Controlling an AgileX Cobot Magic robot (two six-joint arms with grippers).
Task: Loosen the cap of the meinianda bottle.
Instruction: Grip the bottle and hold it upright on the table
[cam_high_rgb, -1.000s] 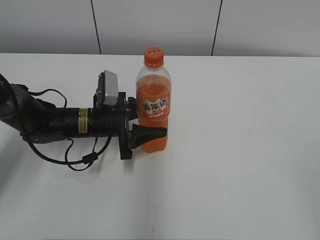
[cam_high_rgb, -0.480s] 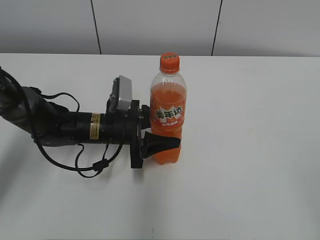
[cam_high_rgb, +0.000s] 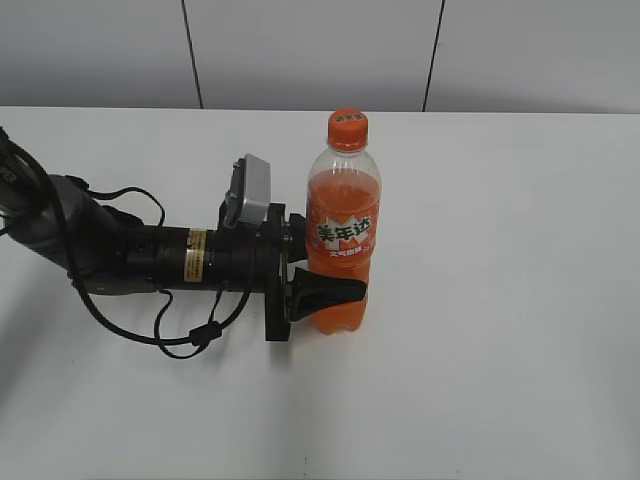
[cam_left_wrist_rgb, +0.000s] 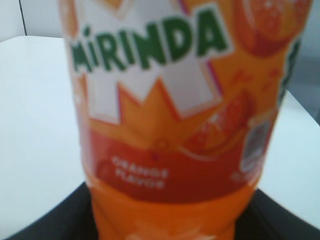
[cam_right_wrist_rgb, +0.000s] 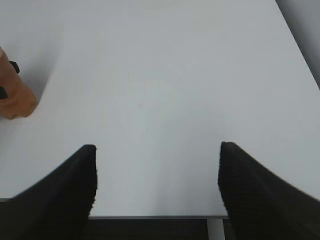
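Fingers of my left gripper (cam_high_rgb: 335, 270) clamp the lower body of the meinianda bottle (cam_high_rgb: 342, 235), which stands upright on the white table (cam_high_rgb: 500, 300). Its orange cap (cam_high_rgb: 348, 128) sits on the neck (nothing touches it). My right gripper (cam_right_wrist_rgb: 156, 187) hangs wide open above bare table.

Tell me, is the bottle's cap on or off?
On. The orange cap sits atop the upright meinianda bottle; whether it's loosened, cannot tell.
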